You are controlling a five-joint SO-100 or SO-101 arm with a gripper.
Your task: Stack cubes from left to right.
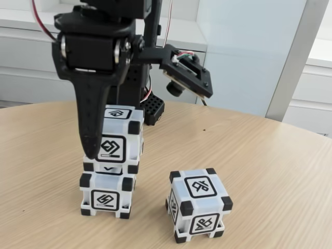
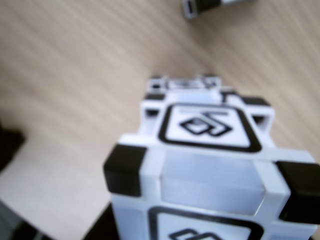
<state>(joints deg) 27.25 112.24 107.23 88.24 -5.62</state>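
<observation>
Table (image 1: 270,155): round, light wood grain, white cabinets behind it in the fixed view.

Arm (image 1: 98,46): black, comes down from the top left of the fixed view, red/white wires at the shoulder, camera module (image 1: 188,75) hanging off its right side.

Gripper (image 1: 111,145): clamped on the upper cube (image 1: 120,141). One long black finger (image 1: 92,124) runs down that cube's left face; the other finger is hidden behind it.

Upper cube sits on the lower cube (image 1: 106,196), slightly offset to the right and back, not squarely aligned. Cannot tell whether its full weight is down. Stack is at front left of the table. In the wrist view the held cube (image 2: 210,165) is seen close up, blurred, with the edge of the lower cube (image 2: 185,82) showing just past it.

Third cube (image 1: 198,210): alone on the table, right of the stack, well apart from it, turned a bit so a corner faces the camera. Top corner of it shows in the wrist view (image 2: 200,6).

Black toothed block (image 1: 153,111): behind the stack, by the arm base.
</observation>
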